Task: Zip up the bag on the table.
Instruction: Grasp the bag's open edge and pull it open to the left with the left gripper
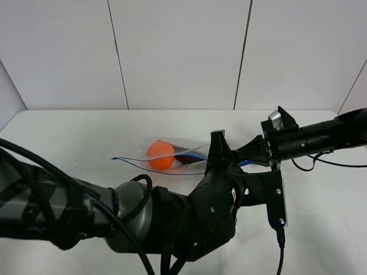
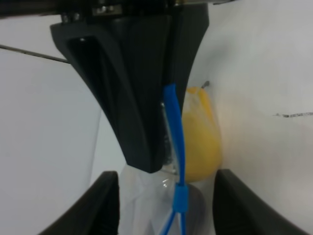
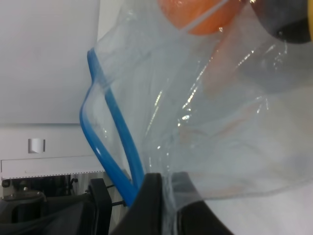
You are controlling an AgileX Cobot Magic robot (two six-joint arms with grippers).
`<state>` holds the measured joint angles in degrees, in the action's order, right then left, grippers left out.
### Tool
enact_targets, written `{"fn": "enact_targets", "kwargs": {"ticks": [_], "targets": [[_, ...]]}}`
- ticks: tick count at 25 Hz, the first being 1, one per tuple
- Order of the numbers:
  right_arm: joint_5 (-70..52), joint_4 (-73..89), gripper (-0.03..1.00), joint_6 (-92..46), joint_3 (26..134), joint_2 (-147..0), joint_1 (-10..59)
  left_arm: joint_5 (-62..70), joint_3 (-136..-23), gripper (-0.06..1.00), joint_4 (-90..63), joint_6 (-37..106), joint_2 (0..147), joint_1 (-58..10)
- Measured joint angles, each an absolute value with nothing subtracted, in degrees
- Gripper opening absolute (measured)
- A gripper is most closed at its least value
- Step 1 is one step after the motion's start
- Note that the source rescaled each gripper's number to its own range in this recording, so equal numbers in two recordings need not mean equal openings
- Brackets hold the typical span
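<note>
the clear crinkly plastic zip bag [image 1: 172, 163] lies mid-way across the plain white bench [image 1: 69, 132], a round orange fruit [image 1: 160, 155] inside. the right hand [image 3: 166, 188] is clamped on the bag's edge at one end of the thin blue zipper strip [image 2: 173, 127]. the left hand [image 2: 166, 183] is spread, fingers either side of that strip, gripping nothing. the tracks gape apart, so i judge sealing barely begun. next, the left hand should pinch the strip beside the right and draw along it. the left arm hides the bag's near side, and i cannot tell whether there is a slider.
</note>
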<state>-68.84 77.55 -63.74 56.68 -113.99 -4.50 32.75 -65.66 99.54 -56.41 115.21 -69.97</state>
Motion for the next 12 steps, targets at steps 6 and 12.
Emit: {"fn": "enact_targets", "kwargs": {"ticks": [6,12], "targets": [[-68.8,77.6,0.0,-63.7,56.7,-114.0,-4.5,32.7,-65.7,0.43,99.5,-56.4,115.2,-69.0],[-68.8,77.6,0.0,-63.7,56.7,-114.0,-4.5,31.7,-65.7,0.41,99.5,-56.3,115.2,-68.9]]}}
